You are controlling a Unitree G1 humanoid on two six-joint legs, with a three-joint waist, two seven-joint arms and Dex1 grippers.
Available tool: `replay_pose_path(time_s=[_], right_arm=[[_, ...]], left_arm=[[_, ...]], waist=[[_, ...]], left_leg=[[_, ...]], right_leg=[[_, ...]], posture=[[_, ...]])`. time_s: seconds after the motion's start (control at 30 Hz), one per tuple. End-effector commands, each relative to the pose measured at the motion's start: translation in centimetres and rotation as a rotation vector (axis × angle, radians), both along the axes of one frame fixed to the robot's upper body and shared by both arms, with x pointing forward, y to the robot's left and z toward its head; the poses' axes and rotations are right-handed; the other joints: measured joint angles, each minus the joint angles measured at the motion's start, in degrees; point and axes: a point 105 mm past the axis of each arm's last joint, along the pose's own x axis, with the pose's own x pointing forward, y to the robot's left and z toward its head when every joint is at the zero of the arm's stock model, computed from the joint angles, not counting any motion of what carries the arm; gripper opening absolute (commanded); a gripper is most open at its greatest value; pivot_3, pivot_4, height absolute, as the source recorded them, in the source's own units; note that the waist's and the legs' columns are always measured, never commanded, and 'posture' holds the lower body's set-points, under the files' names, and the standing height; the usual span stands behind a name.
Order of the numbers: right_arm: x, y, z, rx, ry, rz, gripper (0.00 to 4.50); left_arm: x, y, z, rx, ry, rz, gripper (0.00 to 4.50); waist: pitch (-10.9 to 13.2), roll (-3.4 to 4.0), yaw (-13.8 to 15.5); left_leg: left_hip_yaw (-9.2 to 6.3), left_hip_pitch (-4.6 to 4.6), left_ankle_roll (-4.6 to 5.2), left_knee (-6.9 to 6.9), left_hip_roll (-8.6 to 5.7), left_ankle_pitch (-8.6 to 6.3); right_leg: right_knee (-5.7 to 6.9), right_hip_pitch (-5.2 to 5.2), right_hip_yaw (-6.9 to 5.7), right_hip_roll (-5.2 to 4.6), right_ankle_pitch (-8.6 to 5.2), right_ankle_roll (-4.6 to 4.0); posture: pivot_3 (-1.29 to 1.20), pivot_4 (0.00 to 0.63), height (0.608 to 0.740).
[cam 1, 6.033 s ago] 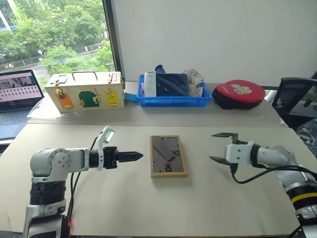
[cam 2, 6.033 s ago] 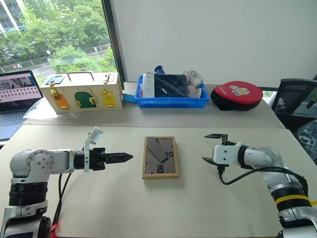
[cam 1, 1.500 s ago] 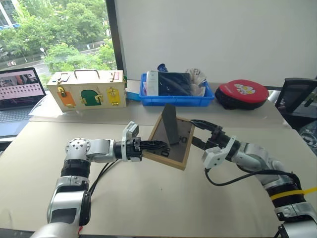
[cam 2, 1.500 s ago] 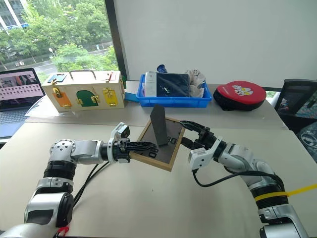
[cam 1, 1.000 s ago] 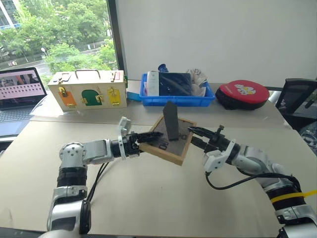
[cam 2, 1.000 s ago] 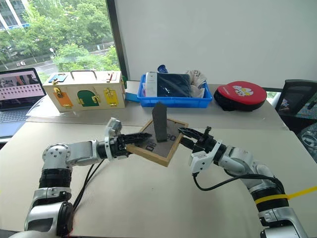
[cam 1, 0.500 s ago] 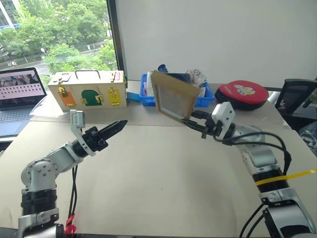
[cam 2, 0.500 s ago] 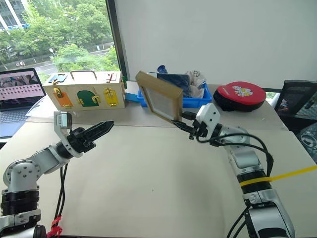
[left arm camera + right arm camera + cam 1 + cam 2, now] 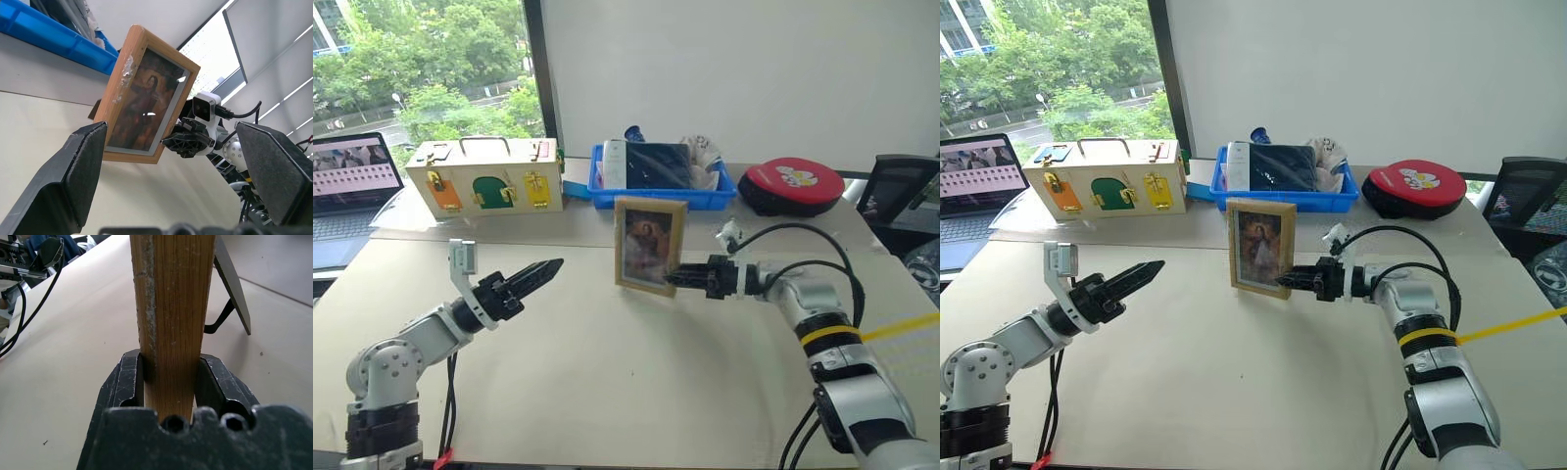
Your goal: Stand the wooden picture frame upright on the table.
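The wooden picture frame (image 9: pixel 649 245) stands upright in the middle of the table (image 9: pixel 636 382), its dark portrait facing me. Whether its bottom edge rests on the tabletop or hangs just above it, I cannot tell. My right gripper (image 9: pixel 674 277) reaches in level from the right and is shut on the frame's right edge. The right wrist view shows both fingers (image 9: pixel 128 379) clamped on the wood, with the fold-out stand (image 9: pixel 232 284) swung out behind. My left gripper (image 9: pixel 546 267) hovers well to the frame's left, open and empty, its fingers (image 9: pixel 83 171) spread wide.
Along the back stand a cream box with coloured doors (image 9: pixel 484 178), a blue bin (image 9: pixel 661 188) of items and a red round case (image 9: pixel 793 184). A laptop (image 9: pixel 347 181) sits at far left. A black chair (image 9: pixel 901 191) is at far right.
The right gripper has rolled the frame from a raised tilt to upright and lowered it toward the table, picture facing me. The left gripper had let go and drawn back left.
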Motion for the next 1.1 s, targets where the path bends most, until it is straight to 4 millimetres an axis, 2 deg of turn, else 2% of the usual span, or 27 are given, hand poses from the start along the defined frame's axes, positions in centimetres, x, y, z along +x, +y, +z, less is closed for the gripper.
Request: replay_pose_path(time_s=[0.03,0.17,0.3,0.63,0.83,0.9,0.93,1.1], right_arm=[[0.2,-0.1,0.5,0.085,0.010,0.005,1.18],[-1.5,0.4,-0.8,0.118,0.119,0.079,1.18],[-2.1,0.4,-1.6,0.112,0.145,0.089,1.18],[-4.3,1.3,-3.5,-0.016,0.095,0.167,1.18],[-4.2,1.4,-4.8,-0.102,0.019,0.128,1.18],[-4.1,1.3,-4.9,-0.110,0.006,0.119,2.19],[-4.1,1.2,-4.9,-0.109,0.009,0.111,2.32],[-4.0,0.9,-4.6,-0.104,-0.005,0.103,4.00]], left_arm=[[0.0,0.0,1.3,-0.002,-0.053,0.007,4.50],[0.0,-0.3,1.0,0.051,-0.037,0.008,4.50],[-0.1,-0.4,1.0,0.054,-0.032,-0.002,4.50],[-0.8,0.1,0.4,0.217,-0.076,-0.035,4.50],[-0.7,0.7,0.3,0.246,-0.091,-0.042,4.50],[-0.9,0.7,-0.2,0.319,-0.092,-0.065,4.50],[-1.1,0.6,-0.6,0.367,-0.096,-0.084,4.50],[-1.7,0.7,-1.1,0.476,-0.134,-0.159,4.50]], waist=[[0.0,0.00,-0.1],[0.0,0.00,-0.2],[0.0,0.01,-0.1],[0.0,0.01,-0.2],[0.0,0.00,-0.3],[0.0,0.00,-0.4],[0.0,-0.01,-0.3],[0.0,-0.01,-0.2]], left_leg=[[0.00,0.01,0.00,0.00,0.00,0.00],[-0.02,0.02,0.00,-0.02,0.00,0.00],[-0.03,0.02,0.00,0.00,0.00,0.00],[-0.03,0.02,-0.01,-0.03,0.00,-0.01],[-0.03,0.05,-0.01,-0.04,0.00,-0.01],[-0.03,0.09,-0.01,-0.05,0.00,-0.01],[-0.03,0.10,-0.01,-0.05,0.01,-0.01],[-0.01,0.10,-0.02,-0.06,0.01,-0.01]], right_leg=[[0.01,0.01,0.00,0.00,0.00,0.00],[0.02,0.01,-0.01,0.01,0.00,0.00],[0.03,0.02,-0.02,0.01,0.00,0.00],[0.01,0.02,-0.04,0.01,-0.01,0.01],[0.01,0.02,-0.04,0.02,-0.02,0.00],[0.01,0.03,-0.04,0.02,-0.02,0.00],[0.02,0.03,-0.04,0.03,-0.02,0.00],[0.00,0.03,-0.03,0.02,-0.03,-0.01]], posture=[[0.00,0.150,0.725],[0.00,0.150,0.725],[0.00,0.150,0.725],[0.00,0.150,0.725],[0.00,0.150,0.725],[0.00,0.150,0.725],[0.00,0.150,0.725],[0.00,0.150,0.725]])
